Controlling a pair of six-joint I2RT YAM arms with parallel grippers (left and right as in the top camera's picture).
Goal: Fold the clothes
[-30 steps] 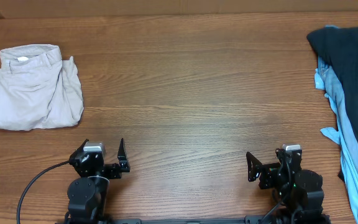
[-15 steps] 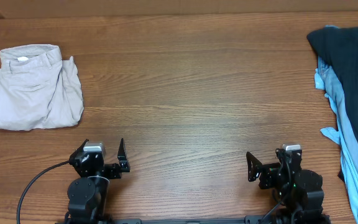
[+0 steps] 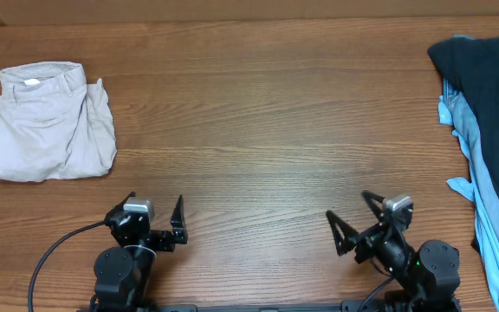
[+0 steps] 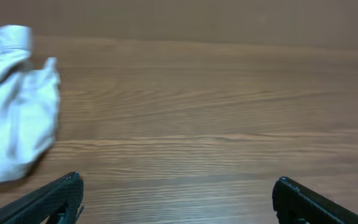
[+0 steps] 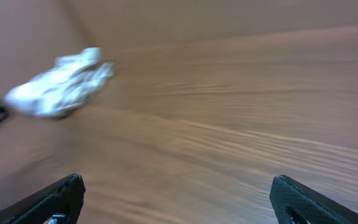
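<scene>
Right gripper (image 3: 351,218) has swung toward the middle of the frame and now points up and left, while the left gripper (image 3: 156,211) has shifted only slightly along the bottom edge. Both sets of fingers stand spread wide with nothing between them, and each wrist view shows bare table (image 3: 258,113) between the two tips. The right wrist view is smeared (probably from motion), so little can be read there beyond a pale lump at upper left. The black T-shirt (image 3: 488,95) lies bunched at the upper right of the overhead frame, running off the right edge and well apart from both grippers. It looks like plain dark cloth, rumpled, with no print showing and no sleeve or collar that can be told apart. It sits against and partly over the light-blue jeans (image 3: 490,204), whose edge trails down the right side. The beige trousers (image 3: 50,121) rest at upper left and are not part of the job. Judged as handling: light, limp, non-slippery and not fragile, so it will sag and drape from any single pinch. The best hold looks like the free black edge at the heap's upper left corner, where it meets bare wood, pinching the shirt's cloth alone so the denim does not come along.
</scene>
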